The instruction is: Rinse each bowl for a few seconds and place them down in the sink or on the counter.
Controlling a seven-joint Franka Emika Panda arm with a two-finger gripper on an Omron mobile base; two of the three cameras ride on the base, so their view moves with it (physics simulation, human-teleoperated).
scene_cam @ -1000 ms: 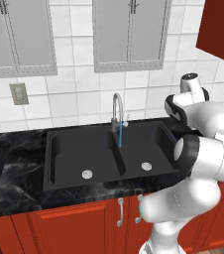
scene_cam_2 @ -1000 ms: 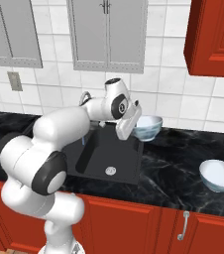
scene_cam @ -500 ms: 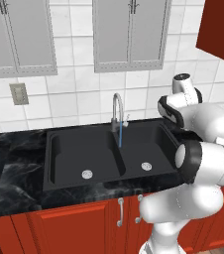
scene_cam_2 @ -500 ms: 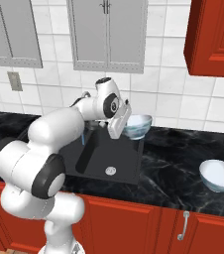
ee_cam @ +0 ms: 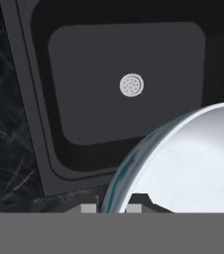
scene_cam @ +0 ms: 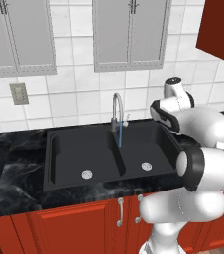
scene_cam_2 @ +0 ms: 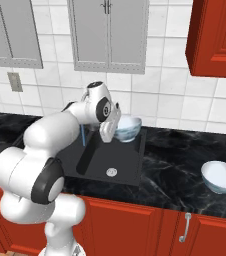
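A white, pale-blue-tinged bowl hangs above the back of the right basin of the black sink, held by its rim. My gripper is shut on that rim. In the hand view the bowl takes up the lower right, with its rim running down between my fingertips, and my gripper sits at the bottom edge above the basin and its drain. A second bowl rests upright on the counter far to the right. A thin blue stream falls from the faucet.
The sink has two basins with a silver drain in each. Black veined counter runs on both sides above red cabinets. A tiled wall and grey wall cabinets stand behind, and a red wall cabinet hangs at the upper right.
My arm has carried the bowl leftward, from over the sink's right edge to nearer the faucet. The grip has stayed shut. The bowl on the counter has not moved.
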